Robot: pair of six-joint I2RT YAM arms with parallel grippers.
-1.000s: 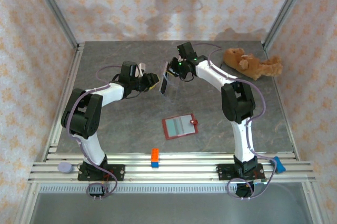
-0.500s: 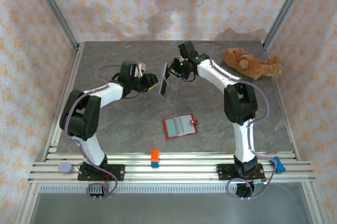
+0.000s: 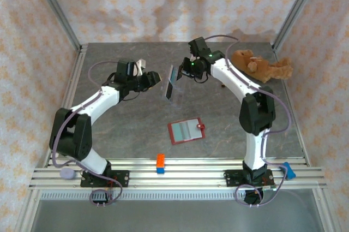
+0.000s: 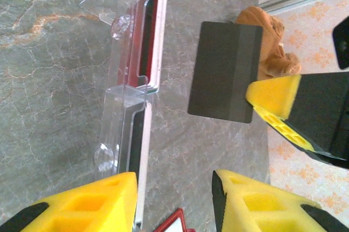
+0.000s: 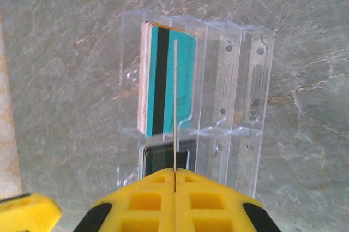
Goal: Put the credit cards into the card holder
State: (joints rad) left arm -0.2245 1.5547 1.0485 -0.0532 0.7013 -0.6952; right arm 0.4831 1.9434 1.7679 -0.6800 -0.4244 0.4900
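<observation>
Toward the table's (image 3: 120,134) near edge lies the open red wallet (image 3: 185,131). Mid-table beyond, the right gripper (image 5: 174,180) is clenched on a dark card (image 4: 224,79); the left gripper (image 4: 174,204) stands released, empty. Best bring the card down shallow and slide one edge into a wallet pocket, the left pinning the wallet. The right wrist view meets the card edge-on, before a clear tray (image 5: 240,95) holding a teal card (image 5: 182,79); the left wrist view gives its broad face.

Brown teddy bear (image 3: 260,64) far right on grey table (image 3: 120,128), orange-and-blue block (image 3: 161,163) on near rail (image 3: 218,170); clear plastic tray (image 5: 240,79)
</observation>
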